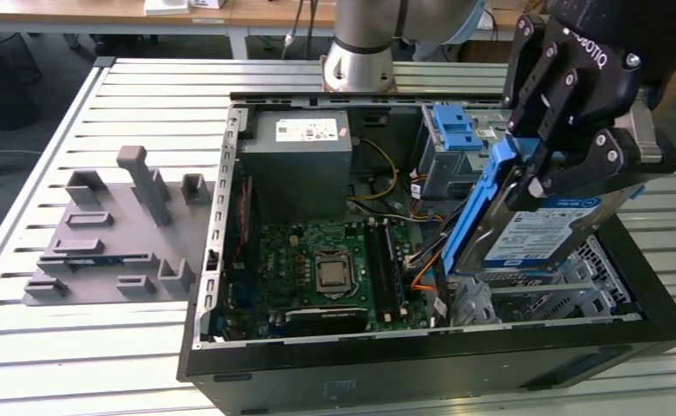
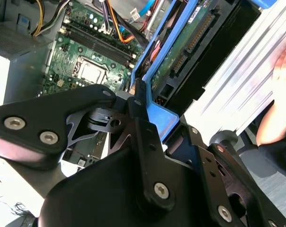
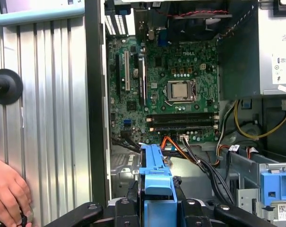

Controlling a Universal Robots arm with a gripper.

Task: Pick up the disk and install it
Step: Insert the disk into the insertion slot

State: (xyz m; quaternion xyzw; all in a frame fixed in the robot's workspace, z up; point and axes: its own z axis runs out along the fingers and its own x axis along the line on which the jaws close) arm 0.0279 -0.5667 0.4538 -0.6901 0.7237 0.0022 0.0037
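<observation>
- Disk (image 1: pixel 542 236) hangs clamped in the gripper (image 1: pixel 542 184); we see the black fingers (image 1: pixel 607 158) clenched on its upper end.
- It stands on edge and tilted. Its white-and-blue label faces the exterior camera, and one blue side rail (image 1: pixel 473 212) runs down the edge toward the motherboard (image 1: pixel 327 260).
- We place it over the metal drive cage (image 1: pixel 535 299), at the exterior view's right side of the open computer case (image 1: pixel 431 377), just beside the blue latch (image 1: pixel 454 130).
- In the first wrist view, the end of the blue rail (image 3: pixel 157 182) sits squarely between the two fingers (image 3: pixel 126 208), with orange and black cables (image 3: pixel 200 163) near it.
- In the second wrist view, the disk's green circuit side (image 2: pixel 181 45) and its connector edge show beyond the fingers (image 2: pixel 145 127).
- We cannot tell whether the disk's lower edge touches the cage, as that edge is hard to make out in the exterior view.
- The gripper's upper body is cut off by the frame in the exterior view.
- A person's hand (image 3: pixel 8 198) rests on the bench (image 3: pixel 53 118) beside the case, partly cut off in both wrist views.
- A grey power-supply box (image 1: pixel 297 165) stands inside the case, well apart from the disk.
</observation>
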